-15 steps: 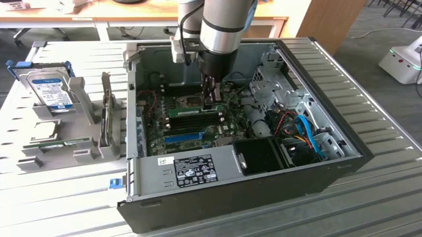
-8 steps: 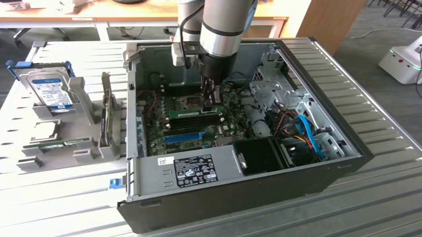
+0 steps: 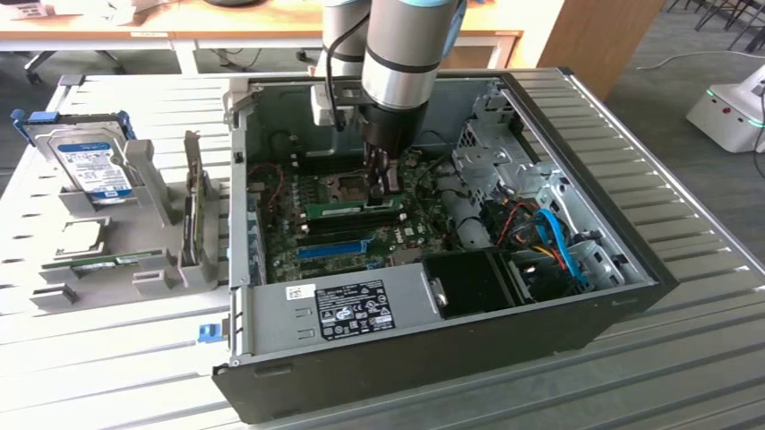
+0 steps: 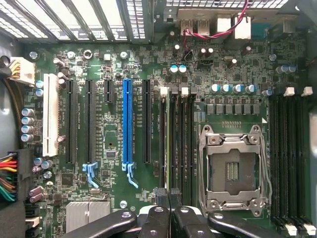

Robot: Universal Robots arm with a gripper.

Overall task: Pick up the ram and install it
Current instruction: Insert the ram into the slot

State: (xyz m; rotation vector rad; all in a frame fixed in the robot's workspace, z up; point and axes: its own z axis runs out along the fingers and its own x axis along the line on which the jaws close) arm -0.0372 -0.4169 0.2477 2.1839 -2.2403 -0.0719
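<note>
Ram [image 3: 353, 212] stands between blue expansion slot [image 4: 127, 124] and CPU socket [image 4: 232, 168], hand [image 4: 169, 195] above.

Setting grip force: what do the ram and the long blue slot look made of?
By look, the ram is green circuit board, matte, with darker patches like small chips; likely rigid laminate. By its even colour and slight sheen, the long blue slot is probably moulded plastic.

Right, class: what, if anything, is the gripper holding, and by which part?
The gripper seems to pinch the green ram stick by its upper edge, near one end.
</note>
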